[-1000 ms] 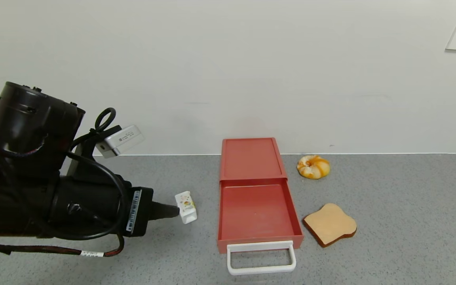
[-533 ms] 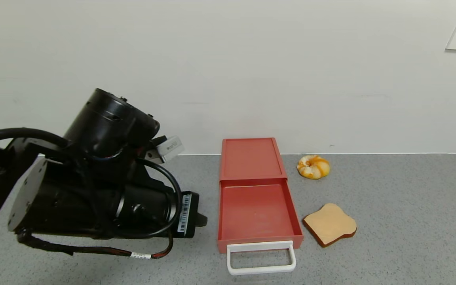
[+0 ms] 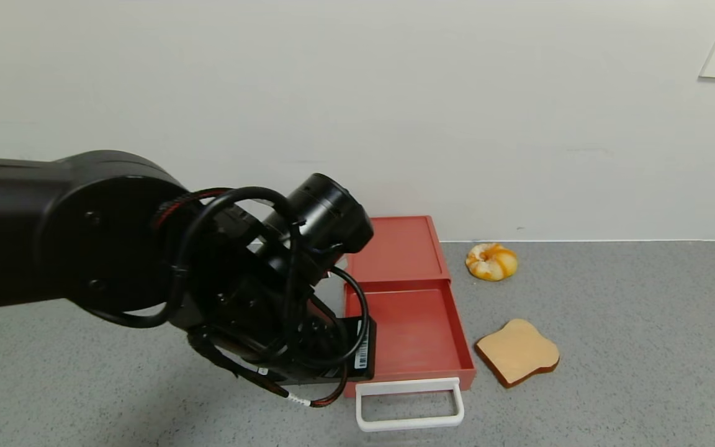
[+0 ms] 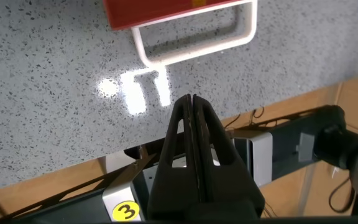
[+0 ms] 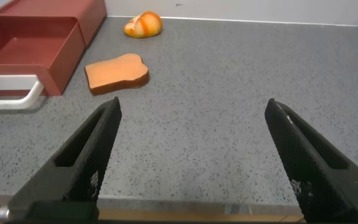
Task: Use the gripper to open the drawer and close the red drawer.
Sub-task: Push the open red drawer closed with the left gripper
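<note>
1. Red drawer (image 3: 404, 298) sits mid-surface (image 3: 612, 335) against the wall, tray pulled out, white handle (image 3: 408, 403) at the front.
2. Left gripper (image 4: 193, 106) hangs over the surface just short of the handle, fingers (image 4: 182, 134) clenched, holding nothing.
3. Right gripper (image 5: 191, 115) low, off to the drawer's right, fingers (image 5: 89, 155) spread wide.
4. Toast slice (image 3: 517, 351) and bun (image 3: 491, 261) right of the drawer.

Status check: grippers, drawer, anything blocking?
Left gripper shut, empty, near white handle. Right gripper open, parked clear. Red drawer pulled open, tray empty. Toast and bun beside it, nothing blocking.
</note>
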`<action>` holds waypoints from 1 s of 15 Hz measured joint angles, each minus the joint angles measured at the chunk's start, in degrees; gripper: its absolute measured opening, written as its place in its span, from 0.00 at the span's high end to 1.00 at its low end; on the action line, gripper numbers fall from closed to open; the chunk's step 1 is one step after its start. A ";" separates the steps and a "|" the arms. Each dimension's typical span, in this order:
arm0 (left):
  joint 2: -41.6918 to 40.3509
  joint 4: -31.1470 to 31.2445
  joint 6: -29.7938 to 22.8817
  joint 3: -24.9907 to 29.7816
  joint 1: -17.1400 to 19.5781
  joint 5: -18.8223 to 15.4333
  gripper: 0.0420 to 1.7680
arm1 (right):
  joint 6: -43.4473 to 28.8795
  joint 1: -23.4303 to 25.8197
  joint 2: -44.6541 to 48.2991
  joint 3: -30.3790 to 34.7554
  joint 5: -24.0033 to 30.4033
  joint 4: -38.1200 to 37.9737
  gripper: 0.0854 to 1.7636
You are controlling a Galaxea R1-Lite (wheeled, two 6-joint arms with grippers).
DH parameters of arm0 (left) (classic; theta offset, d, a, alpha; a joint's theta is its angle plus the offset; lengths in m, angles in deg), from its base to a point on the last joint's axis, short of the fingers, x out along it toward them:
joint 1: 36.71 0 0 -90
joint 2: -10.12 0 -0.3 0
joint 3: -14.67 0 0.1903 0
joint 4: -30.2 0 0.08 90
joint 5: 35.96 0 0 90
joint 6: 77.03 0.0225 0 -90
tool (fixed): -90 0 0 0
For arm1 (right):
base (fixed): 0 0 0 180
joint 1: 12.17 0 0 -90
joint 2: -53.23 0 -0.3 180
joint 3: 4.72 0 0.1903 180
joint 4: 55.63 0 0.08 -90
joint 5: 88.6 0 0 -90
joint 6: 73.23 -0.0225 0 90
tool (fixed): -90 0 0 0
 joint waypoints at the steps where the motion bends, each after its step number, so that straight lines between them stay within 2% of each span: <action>1: 1.29 0.66 -0.61 -0.85 -0.52 0.77 0.96 | 0.00 0.00 0.00 0.00 0.00 0.02 0.04; 6: 7.94 3.34 -5.73 -5.24 -3.78 2.19 0.96 | -0.02 0.00 0.00 0.00 0.00 0.00 0.03; 9: 11.19 3.43 -8.94 -7.25 -5.79 4.64 0.96 | 0.00 0.00 0.00 0.00 0.00 0.02 0.03; 15: 17.01 6.97 -11.72 -13.59 -7.58 5.44 0.96 | 0.00 0.00 0.00 0.00 0.02 0.02 0.03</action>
